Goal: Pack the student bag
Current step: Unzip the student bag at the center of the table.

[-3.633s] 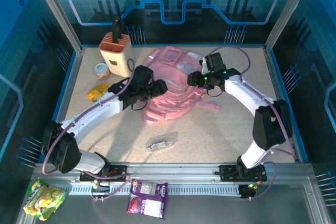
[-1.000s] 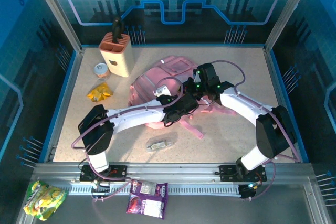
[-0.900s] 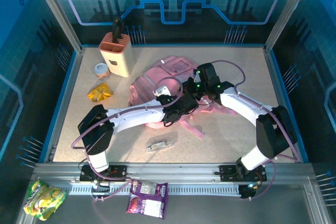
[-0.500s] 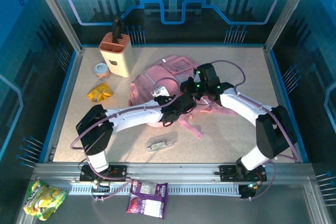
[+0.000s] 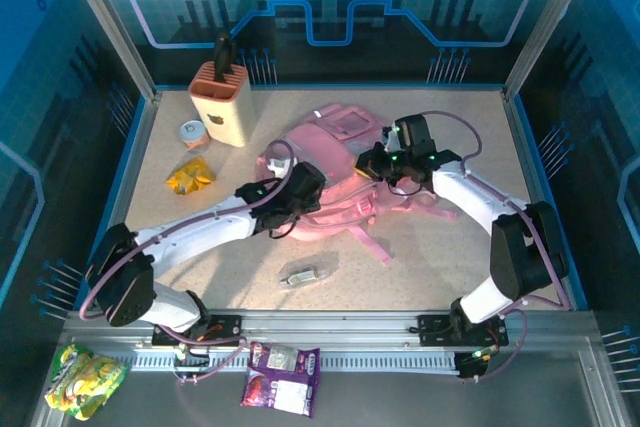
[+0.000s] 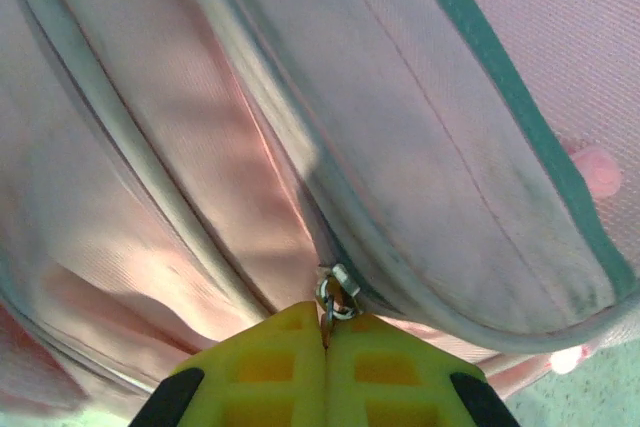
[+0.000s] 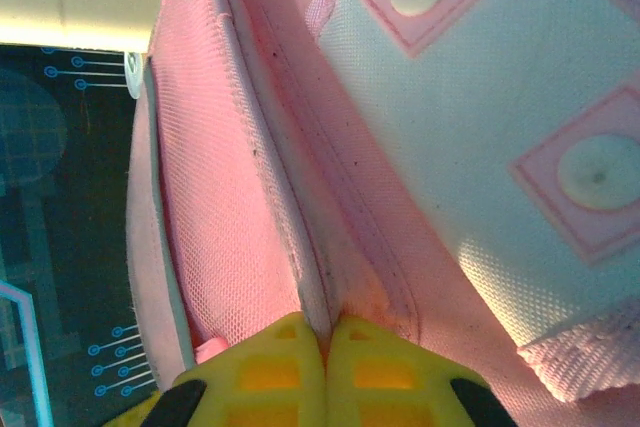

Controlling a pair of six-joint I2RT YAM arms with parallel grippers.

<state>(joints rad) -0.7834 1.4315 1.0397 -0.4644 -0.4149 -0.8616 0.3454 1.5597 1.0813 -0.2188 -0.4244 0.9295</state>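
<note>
Left claw (image 5: 308,187) on a zipper pull, right claw (image 5: 366,163) on the fabric of the student bag (image 5: 335,152)

The left claw reaches from the near left side of the desk (image 5: 440,267) to the left part of the bag. In the left wrist view its two yellow fingers (image 6: 270,362) are pressed together, and the small metal zipper pull (image 6: 336,292) is pinched between their tips. The pull sits at the end of a zipper line, between two padded pink folds of the bag (image 6: 400,127).

The right claw comes from the right side and meets the bag at its right part, beside the pale panel. In the right wrist view its yellow fingers (image 7: 385,357) are also together, clamped on a thin edge of pink fabric (image 7: 300,247). To the right of this edge is the pale panel (image 7: 500,97), which carries pink squares with a round dot in each.

The student bag lies flat in the far middle of the desk, between the two claws. One pink strap (image 5: 375,237) runs out from it toward the near side.

To the left of the bag, at the far left of the desk, stands a beige holder (image 5: 222,102) with a black handle in it. Near it are a small round tin (image 5: 190,132) and a yellow packet (image 5: 188,175). A grey oblong case (image 5: 308,272) lies on the near side of the bag, apart from it. On the metal ledge in front of the arm bases lie a yellow-green snack bag (image 5: 85,377) and a purple and white one (image 5: 282,377).
</note>
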